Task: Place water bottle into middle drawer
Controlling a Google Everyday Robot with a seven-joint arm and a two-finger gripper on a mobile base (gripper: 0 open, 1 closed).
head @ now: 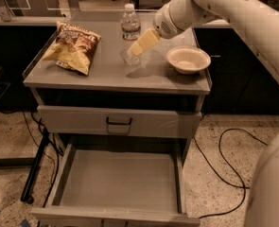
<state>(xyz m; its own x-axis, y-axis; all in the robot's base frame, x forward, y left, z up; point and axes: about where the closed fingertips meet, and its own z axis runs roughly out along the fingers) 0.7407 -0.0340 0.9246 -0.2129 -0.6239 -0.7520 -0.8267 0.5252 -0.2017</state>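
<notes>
The water bottle [130,30], clear with a white cap and a dark label band, stands upright near the middle of the cabinet top [106,74]. My gripper [138,45] reaches in from the upper right with its pale yellow fingers [144,41] right beside the bottle's lower half, partly in front of it. The middle drawer [117,181] is pulled out below, a wide grey tray with a bare floor.
A chip bag [72,46] lies on the left of the cabinet top. A white bowl [188,59] sits on the right. A closed drawer with a black handle [118,122] is above the open one. A black cable [224,164] lies on the floor at right.
</notes>
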